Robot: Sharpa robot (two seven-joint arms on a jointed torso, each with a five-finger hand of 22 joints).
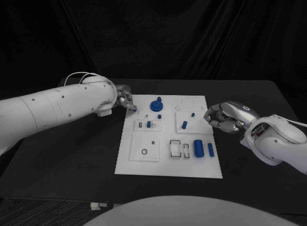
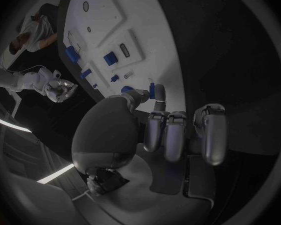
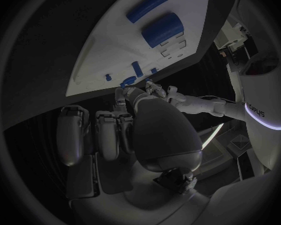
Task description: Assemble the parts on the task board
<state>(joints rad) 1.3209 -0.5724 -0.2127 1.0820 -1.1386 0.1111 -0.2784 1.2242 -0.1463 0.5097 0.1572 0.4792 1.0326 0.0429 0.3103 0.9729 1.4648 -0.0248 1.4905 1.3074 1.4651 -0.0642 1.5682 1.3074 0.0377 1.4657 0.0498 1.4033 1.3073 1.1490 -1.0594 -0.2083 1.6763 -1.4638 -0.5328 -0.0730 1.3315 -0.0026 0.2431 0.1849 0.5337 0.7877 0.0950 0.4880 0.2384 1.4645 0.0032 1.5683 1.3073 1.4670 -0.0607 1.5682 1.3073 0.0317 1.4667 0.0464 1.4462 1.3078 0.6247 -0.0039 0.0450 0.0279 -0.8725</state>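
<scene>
The white task board [image 1: 143,162] lies mid-table. On it stand a blue knob [image 1: 156,104], small blue pegs [image 1: 149,124] [image 1: 184,125] and two blue cylinders [image 1: 199,147] [image 1: 211,149]. My left hand [image 1: 125,100] hovers at the board's far left corner, beside the knob. Its thumb and one finger pinch a small blue part [image 2: 152,91], while the other fingers [image 2: 175,135] are curled in. My right hand [image 1: 224,117] sits at the board's right edge, fingers [image 3: 106,135] curled in with nothing in them. The cylinders [image 3: 160,28] and pegs [image 3: 135,67] lie to its left.
The board carries raised white plates with slots [image 1: 145,147] and two empty rectangular frames [image 1: 176,148]. Black table [image 1: 65,160] surrounds the board on all sides. My left arm [image 1: 45,110] reaches in over the table's left part.
</scene>
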